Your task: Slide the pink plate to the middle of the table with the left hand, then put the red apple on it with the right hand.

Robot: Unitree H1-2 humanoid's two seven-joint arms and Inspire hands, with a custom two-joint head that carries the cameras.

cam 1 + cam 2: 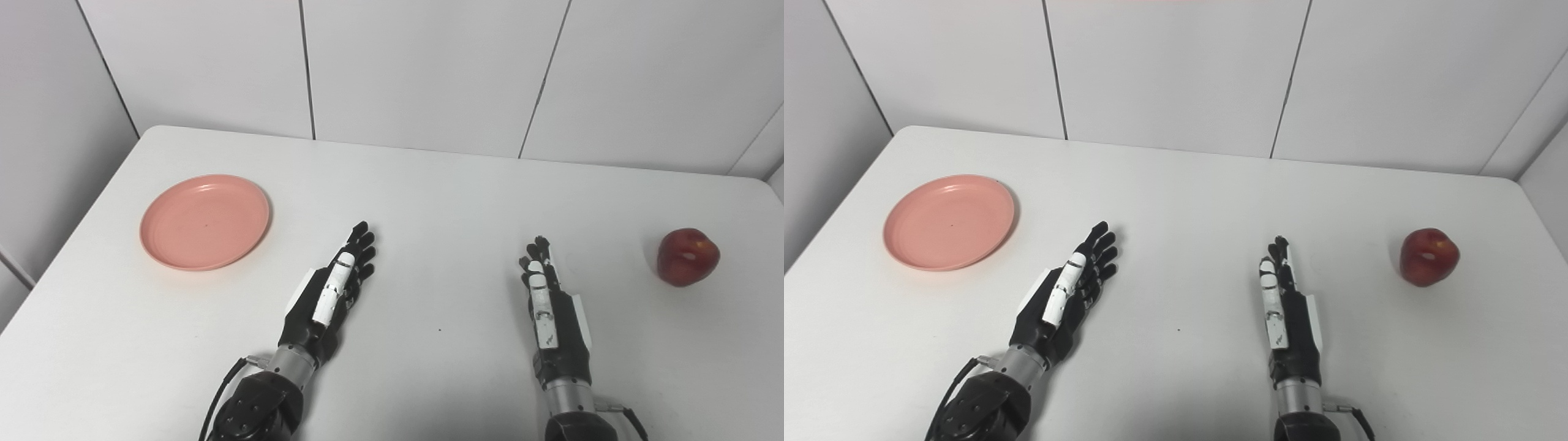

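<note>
Pink plate sits far-left on the table, up and left of my left hand, which is nearer it, fingers stretched flat and holding nothing. Red apple is far right, off to the right of my right hand, also extended and empty. I count one plate, one apple

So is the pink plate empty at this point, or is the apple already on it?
Empty. The pink plate shows only its bare inside, at the table's left, while the red apple sits on the table far right, apart from both hands.
</note>
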